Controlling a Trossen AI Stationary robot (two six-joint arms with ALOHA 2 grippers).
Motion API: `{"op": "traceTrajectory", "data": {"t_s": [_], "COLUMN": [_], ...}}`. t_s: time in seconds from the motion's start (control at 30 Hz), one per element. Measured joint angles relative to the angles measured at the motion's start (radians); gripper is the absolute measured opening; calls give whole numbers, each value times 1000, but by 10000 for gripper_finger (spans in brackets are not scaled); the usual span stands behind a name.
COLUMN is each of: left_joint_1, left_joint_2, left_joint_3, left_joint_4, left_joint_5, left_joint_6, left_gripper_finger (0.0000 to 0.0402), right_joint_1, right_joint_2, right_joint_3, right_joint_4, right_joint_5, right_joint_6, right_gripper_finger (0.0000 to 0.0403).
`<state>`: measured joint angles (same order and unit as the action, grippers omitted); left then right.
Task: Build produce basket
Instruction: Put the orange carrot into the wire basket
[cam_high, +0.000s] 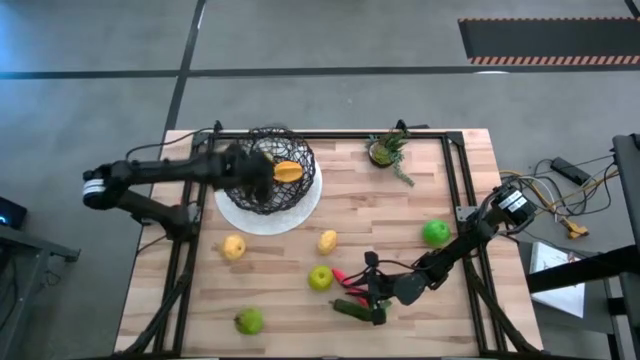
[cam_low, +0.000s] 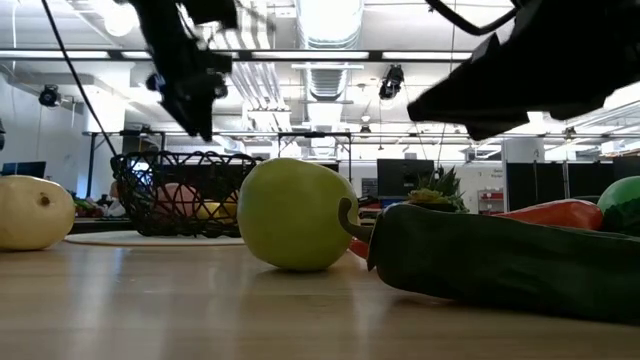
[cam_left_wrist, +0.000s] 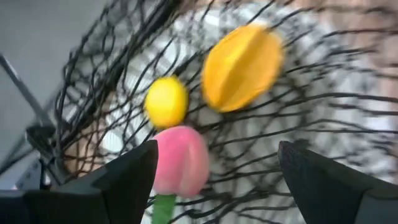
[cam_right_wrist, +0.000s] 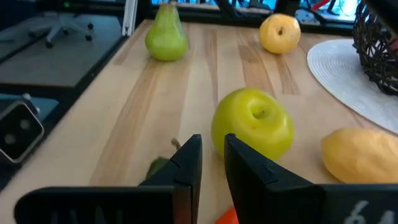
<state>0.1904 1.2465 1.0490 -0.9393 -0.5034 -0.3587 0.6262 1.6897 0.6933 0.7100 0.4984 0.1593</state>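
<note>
Wooden slat tabletop (cam_high: 400, 215): right gripper (cam_right_wrist: 211, 155) nearly clenched, empty, near the yellow-green toy apple (cam_right_wrist: 252, 132); a nudge could roll it. Left gripper (cam_left_wrist: 214, 171) released over the black wire-mesh basket (cam_high: 268, 170).

The left arm is reaching in from the table's left edge, stretched nearly straight across toward the far left part of the table, with the left gripper (cam_high: 262, 170) hanging above the surface and its two fingers (cam_left_wrist: 124, 177) spread wide apart. The right arm is coming in from the right edge, bent at the elbow and angling toward the near middle, where the right gripper (cam_high: 372, 292) is sitting low, its fingers (cam_right_wrist: 186, 158) drawn close with only a thin gap between them.
</note>
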Motion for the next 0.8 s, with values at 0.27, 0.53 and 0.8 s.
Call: {"op": "traceTrajectory", "data": {"t_s": [0.27, 0.53, 0.8], "left_joint_1": [-581, -939, -915], "left_joint_2": [-65, 89, 183], "left_joint_3": [-167, -295, -294], "left_joint_4": [262, 824, 915], "left_joint_5": [-296, -506, -527], "left_joint_6": [-281, -135, -8], "left_gripper_finger": [313, 312, 312], "right_joint_1": [-2, -14, 32], "right_joint_2": [0, -93, -58], "right_joint_3": [0, 174, 397], "right_joint_4": [-50, -643, -1265], "right_joint_5": [-4, -65, -232], "right_joint_6": [33, 324, 596], "right_gripper_finger": [57, 84, 177]}}
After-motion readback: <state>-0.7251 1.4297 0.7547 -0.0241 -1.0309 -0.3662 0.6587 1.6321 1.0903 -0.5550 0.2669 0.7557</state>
